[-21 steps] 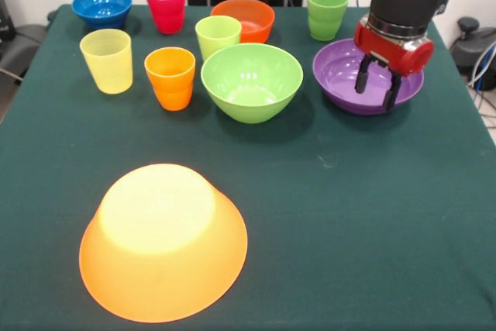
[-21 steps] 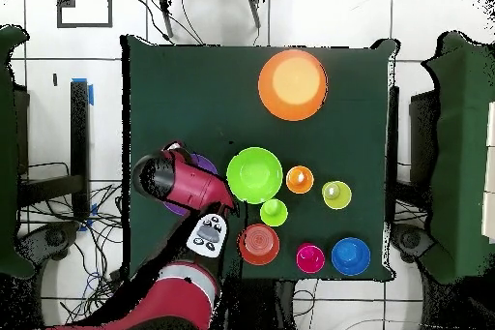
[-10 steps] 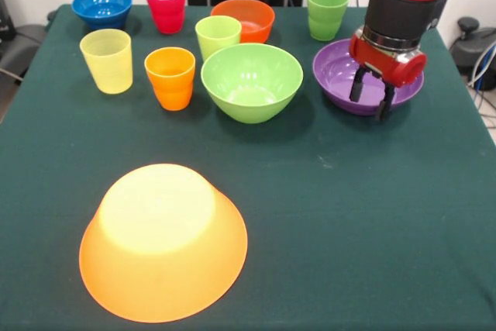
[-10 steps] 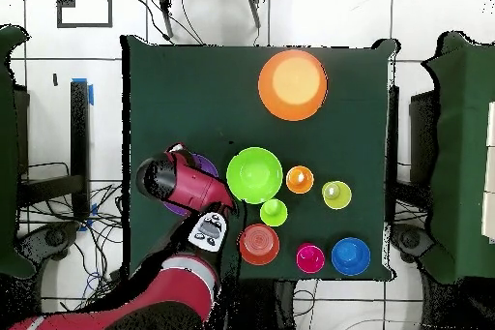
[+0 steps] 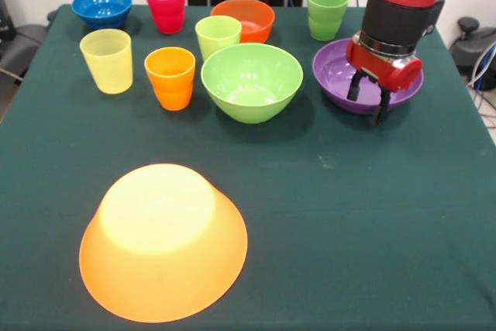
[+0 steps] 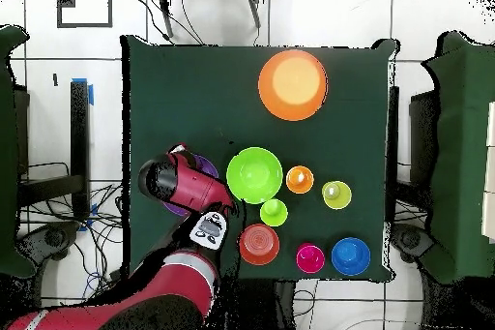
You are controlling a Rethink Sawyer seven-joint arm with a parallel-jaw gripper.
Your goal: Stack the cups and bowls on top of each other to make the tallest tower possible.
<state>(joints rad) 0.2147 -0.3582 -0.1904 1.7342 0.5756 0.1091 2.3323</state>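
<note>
Moved: since a second ago the gripper (image 5: 370, 101) has drifted down and slightly left in the front view, settling at the purple bowl's (image 5: 341, 70) near rim; nothing else has shifted.
Fingers: apart, straddling the bowl's front wall, one tip inside and one outside; not yet closed on it.
Base: the big orange bowl (image 5: 163, 242) sits upside down, lower left of the front view, alone and well apart from everything else.
Bowls waiting: lime bowl (image 5: 252, 81) at centre, orange-red bowl (image 5: 246, 17) behind it, blue bowl (image 5: 101, 5) at upper left.
Cups waiting: yellow cup (image 5: 107, 60) and orange cup (image 5: 170, 77) at left, lime cup (image 5: 218, 36) at centre, red cup (image 5: 166, 5) and green cup (image 5: 327, 12) along the top.
Progress: only the tower's base appears laid; nothing rests on it. Nine pieces remain, and the purple bowl looks like the first to be added.
</note>
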